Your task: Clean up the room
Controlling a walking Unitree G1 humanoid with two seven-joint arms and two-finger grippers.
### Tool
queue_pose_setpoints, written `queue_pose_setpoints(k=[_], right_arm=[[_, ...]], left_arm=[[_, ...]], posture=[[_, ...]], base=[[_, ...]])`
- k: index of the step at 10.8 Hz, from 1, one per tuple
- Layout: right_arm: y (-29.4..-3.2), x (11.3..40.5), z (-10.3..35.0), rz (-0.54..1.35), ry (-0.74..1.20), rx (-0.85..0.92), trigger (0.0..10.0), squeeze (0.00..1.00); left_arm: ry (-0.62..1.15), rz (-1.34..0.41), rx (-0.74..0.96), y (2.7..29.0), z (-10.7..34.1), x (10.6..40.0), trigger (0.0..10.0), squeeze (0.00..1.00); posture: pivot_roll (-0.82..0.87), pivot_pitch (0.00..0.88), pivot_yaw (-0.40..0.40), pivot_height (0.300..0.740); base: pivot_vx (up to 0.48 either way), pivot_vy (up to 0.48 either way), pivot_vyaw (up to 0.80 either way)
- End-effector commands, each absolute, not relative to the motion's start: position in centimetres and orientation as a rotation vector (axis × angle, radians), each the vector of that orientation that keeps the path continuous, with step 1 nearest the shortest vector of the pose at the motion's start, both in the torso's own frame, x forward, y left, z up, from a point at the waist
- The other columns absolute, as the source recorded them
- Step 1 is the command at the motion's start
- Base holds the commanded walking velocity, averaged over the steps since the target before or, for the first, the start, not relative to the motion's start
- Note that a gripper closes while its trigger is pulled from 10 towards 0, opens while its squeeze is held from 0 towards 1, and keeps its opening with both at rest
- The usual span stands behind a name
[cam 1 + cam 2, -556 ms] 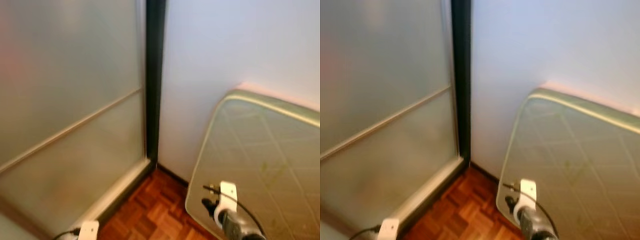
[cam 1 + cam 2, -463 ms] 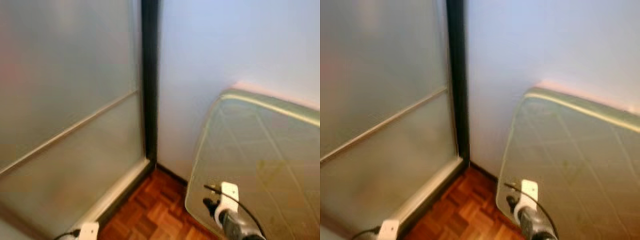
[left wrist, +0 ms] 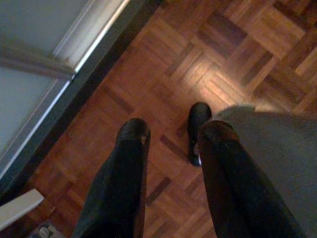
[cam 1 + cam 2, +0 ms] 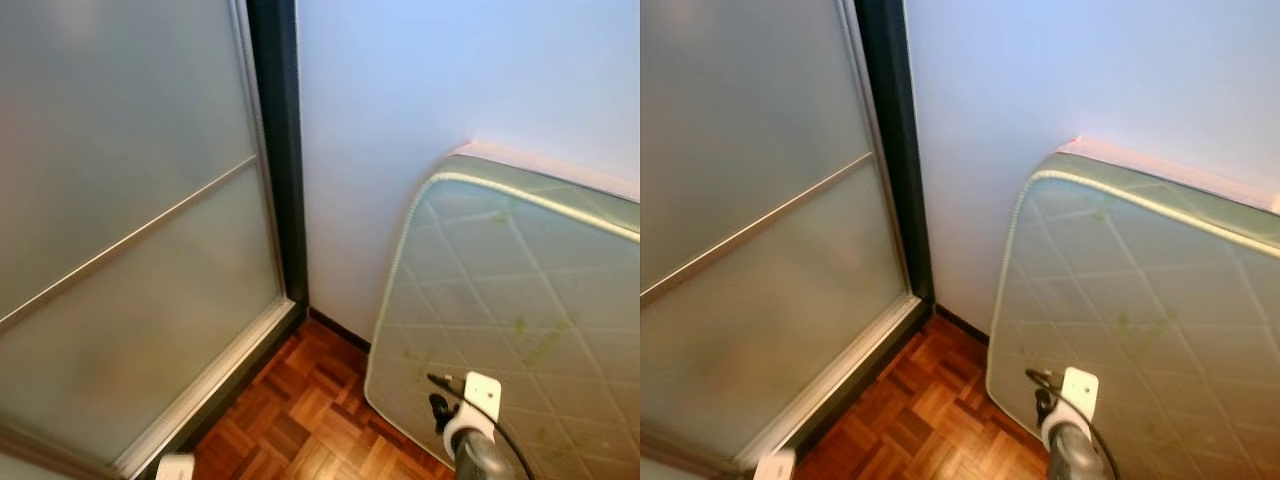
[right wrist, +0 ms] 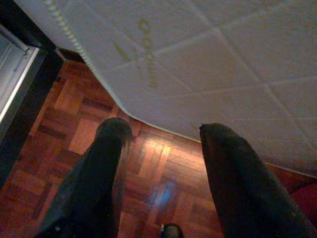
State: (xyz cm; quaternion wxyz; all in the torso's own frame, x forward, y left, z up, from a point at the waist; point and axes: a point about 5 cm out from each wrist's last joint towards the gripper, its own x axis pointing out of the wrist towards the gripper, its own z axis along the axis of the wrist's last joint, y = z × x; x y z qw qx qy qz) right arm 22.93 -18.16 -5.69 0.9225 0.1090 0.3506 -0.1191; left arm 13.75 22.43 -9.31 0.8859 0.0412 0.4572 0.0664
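Mattress (image 4: 510, 300) sharper and fuller in view than before, both end effectors apart, empty.

Reddish parquet floor (image 4: 300, 420), quilted mattress (image 4: 510, 310) on edge upon it, against wall (image 4: 420, 110).

the head views are evenly and softly lit, with a cool bluish cast on the wall (image 4: 450, 90) and a dull grey glow through the frosted glass door (image 4: 120, 200). no hard shadows fall anywhere; the mattress (image 4: 520, 300) shows its quilting crisply, so focus is fair, and the lower corners look a little soft. the wrist views are much dimmer — the parquet floor (image 3: 208, 64) sinks into brown shade, broken by one pale sheen of reflected light, perhaps from a window. the near black fingers (image 3: 124, 188) are blurred and nearly featureless, as are the fingers (image 5: 233, 188) in front of the mattress, where a bluish glint lies on the floor.
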Motion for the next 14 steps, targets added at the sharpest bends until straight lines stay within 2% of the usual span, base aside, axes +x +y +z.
queue_pose_setpoints(k=[1,3,4,5,6,7,8,9,10,11,13,14], right_arm=[[-18.1,22.0,-6.2,-0.242,0.743,0.217,10.0,0.00],[-17.7,21.1,-6.9,-0.193,0.778,0.256,10.0,0.00],[-17.8,20.4,-7.2,-0.258,0.779,0.271,10.0,0.00],[-18.0,19.4,-7.4,-0.441,0.719,0.351,10.0,0.00],[-25.6,19.4,-4.8,-0.501,0.479,0.263,10.0,0.00],[-26.8,19.8,-3.7,-0.459,0.392,0.213,10.0,0.00],[-27.4,20.6,-2.7,-0.436,0.323,0.194,10.0,0.00],[-28.4,22.8,0.0,-0.418,0.156,0.211,10.0,0.00],[-27.7,23.8,1.2,-0.313,0.091,0.162,10.0,0.00],[-28.1,22.4,0.6,-0.322,0.118,0.114,10.0,0.00],[-33.3,13.9,-2.9,-0.576,0.376,0.113,10.0,0.00],[-34.4,9.5,-4.5,-0.663,0.528,0.142,10.0,0.00]], left_arm=[[0.965,0.130,0.100,22.3,-9.6,13.0,10.0,0.00],[0.985,0.124,0.110,22.3,-9.9,12.0,10.0,0.00],[0.992,0.125,0.125,22.5,-10.0,11.5,10.0,0.00],[0.982,0.126,0.158,22.8,-10.0,10.8,10.0,0.00],[0.957,0.138,0.159,22.9,-9.9,10.6,10.0,0.00],[0.937,0.151,0.160,22.9,-9.8,10.3,10.0,0.00],[0.857,0.156,0.168,23.7,-8.7,13.6,10.0,0.00],[0.687,0.172,0.202,25.5,-4.5,21.7,10.0,0.00],[0.664,0.189,0.192,25.5,-4.4,21.5,10.0,0.00],[0.653,0.217,0.172,25.5,-4.5,21.2,10.0,0.00],[0.658,0.237,0.158,25.6,-4.9,20.4,10.0,0.00],[0.637,0.234,0.166,25.8,-4.9,20.2,10.0,0.00]], posture=[[0.16,0.062,-0.016,0.740],[0.15,0.079,-0.006,0.740],[0.15,0.076,0.014,0.740],[0.15,0.069,0.028,0.740],[0.14,0.070,0.029,0.740],[0.15,0.067,0.025,0.740],[0.15,0.067,0.016,0.740],[0.17,0.069,-0.003,0.740],[0.20,0.066,-0.047,0.740],[0.22,0.058,-0.072,0.740],[0.25,0.040,-0.092,0.740],[0.24,0.028,-0.080,0.740]], base=[[0.000,0.000,0.00],[0.000,0.000,0.00],[0.000,0.000,0.00],[0.000,0.000,0.00],[0.000,0.000,0.00],[0.000,0.000,0.00],[0.000,0.000,0.00],[0.000,0.000,0.00],[0.000,0.000,0.00],[0.000,0.000,0.00],[0.000,0.000,0.00],[0.000,0.000,0.00]])
